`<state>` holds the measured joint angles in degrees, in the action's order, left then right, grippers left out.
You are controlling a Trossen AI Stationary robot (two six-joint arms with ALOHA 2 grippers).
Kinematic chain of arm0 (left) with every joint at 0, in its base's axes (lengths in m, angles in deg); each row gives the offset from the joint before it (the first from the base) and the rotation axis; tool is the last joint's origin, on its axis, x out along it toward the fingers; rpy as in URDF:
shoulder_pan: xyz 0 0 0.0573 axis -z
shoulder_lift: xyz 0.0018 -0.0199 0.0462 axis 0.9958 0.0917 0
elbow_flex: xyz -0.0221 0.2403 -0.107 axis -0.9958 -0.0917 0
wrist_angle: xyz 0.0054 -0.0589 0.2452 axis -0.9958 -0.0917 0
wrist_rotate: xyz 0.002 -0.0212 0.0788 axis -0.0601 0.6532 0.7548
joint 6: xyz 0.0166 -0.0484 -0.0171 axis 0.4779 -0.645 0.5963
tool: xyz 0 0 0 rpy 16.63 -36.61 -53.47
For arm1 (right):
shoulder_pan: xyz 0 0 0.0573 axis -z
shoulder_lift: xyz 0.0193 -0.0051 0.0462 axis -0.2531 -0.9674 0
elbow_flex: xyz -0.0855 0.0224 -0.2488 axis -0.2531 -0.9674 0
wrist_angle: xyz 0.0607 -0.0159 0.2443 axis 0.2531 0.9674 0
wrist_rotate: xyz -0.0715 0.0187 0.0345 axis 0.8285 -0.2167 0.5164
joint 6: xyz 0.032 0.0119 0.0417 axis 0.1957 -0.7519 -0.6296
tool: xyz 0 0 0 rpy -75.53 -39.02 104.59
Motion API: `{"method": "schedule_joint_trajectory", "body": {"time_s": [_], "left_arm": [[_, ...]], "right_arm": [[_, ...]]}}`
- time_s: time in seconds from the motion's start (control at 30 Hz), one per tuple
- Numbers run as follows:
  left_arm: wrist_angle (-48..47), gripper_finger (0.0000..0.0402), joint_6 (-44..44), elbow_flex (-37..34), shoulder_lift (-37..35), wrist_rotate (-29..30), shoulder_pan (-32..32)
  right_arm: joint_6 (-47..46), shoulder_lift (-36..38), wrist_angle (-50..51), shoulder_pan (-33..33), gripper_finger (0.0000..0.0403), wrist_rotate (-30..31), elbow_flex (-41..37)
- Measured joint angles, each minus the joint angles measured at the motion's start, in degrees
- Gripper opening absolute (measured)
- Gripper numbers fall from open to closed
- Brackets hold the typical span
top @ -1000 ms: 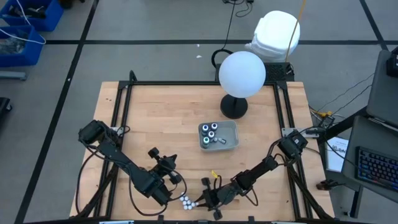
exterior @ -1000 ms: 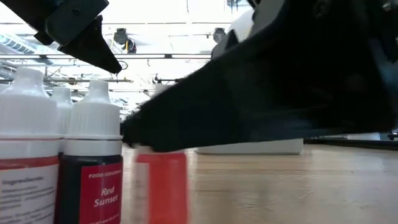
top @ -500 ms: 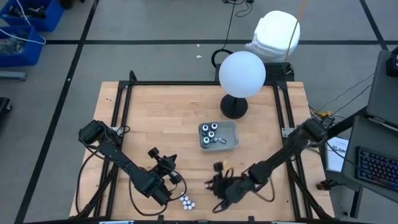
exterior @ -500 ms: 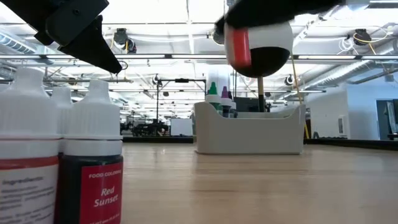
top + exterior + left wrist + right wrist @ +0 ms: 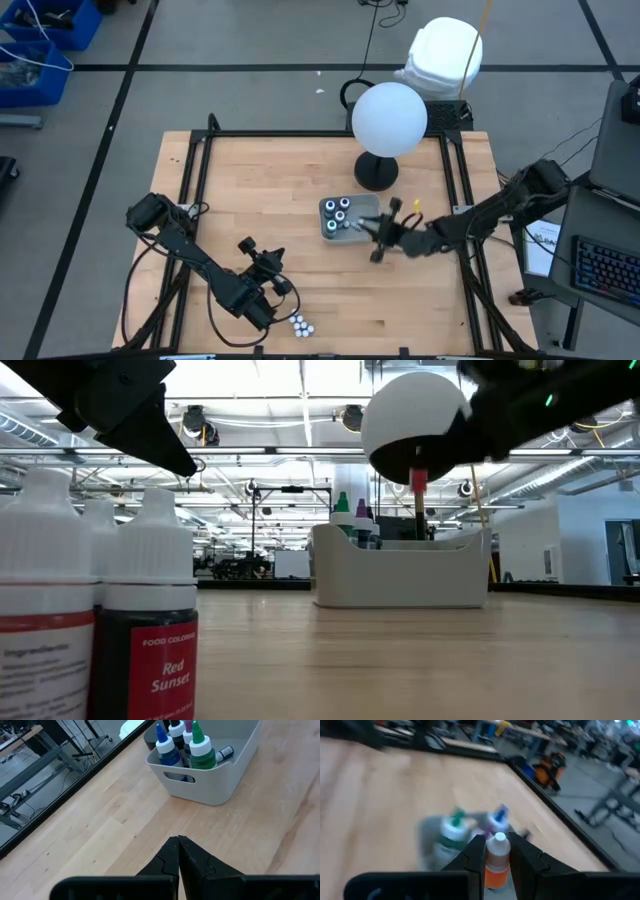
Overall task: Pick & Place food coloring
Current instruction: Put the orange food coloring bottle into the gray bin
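- Wooden table under bright ceiling lights; a grey tray sits near its middle, just in front of a white globe lamp.
- Right gripper hangs over the tray's right edge, pinching an orange bottle by its white cap, body hanging below the fingers.
- From table height the bottle shows as a small red shape above the tray, clear of the rim.
- Tray already holds bottles standing upright: blue, green, dark ones behind, and one lying on its side.
- Several white-capped bottles wait near the table's front edge, just beside the left gripper, whose fingers are pressed together on nothing.
- Judged step: carrying the orange bottle to the tray for release.
- To do it well: centre over the bare floor on the tray's right side, away from the standing group; keep the bottle upright; lower it inside the walls before letting go, so it neither bounces out nor topples its neighbours.
- Risk: the fingers clipping the rim or the lying bottle on the way down.
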<state>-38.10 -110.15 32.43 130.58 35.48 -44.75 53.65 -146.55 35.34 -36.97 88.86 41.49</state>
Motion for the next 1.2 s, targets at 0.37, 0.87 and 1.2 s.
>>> {"method": "schedule_joint_trajectory", "body": {"time_s": [0.37, 0.87, 1.2], "left_arm": [[-0.18, 0.001, 1.48, 0.0, 0.02, 1.52, -0.22], [-0.16, 0.001, 1.47, 0.0, 0.02, 1.49, -0.22], [0.02, 0.001, 1.1, 0.0, 0.02, 1.43, -0.22]], "right_arm": [[-1.52, -8.18, -8.38, 10.4, 0.0049, -11.48, -3.9], [-7.96, -15.81, -12.06, 11.9, 0.005, -11.25, -3.82], [-8.46, -19.67, -15.96, 12.29, 0.0052, -11.44, -3.82]]}}
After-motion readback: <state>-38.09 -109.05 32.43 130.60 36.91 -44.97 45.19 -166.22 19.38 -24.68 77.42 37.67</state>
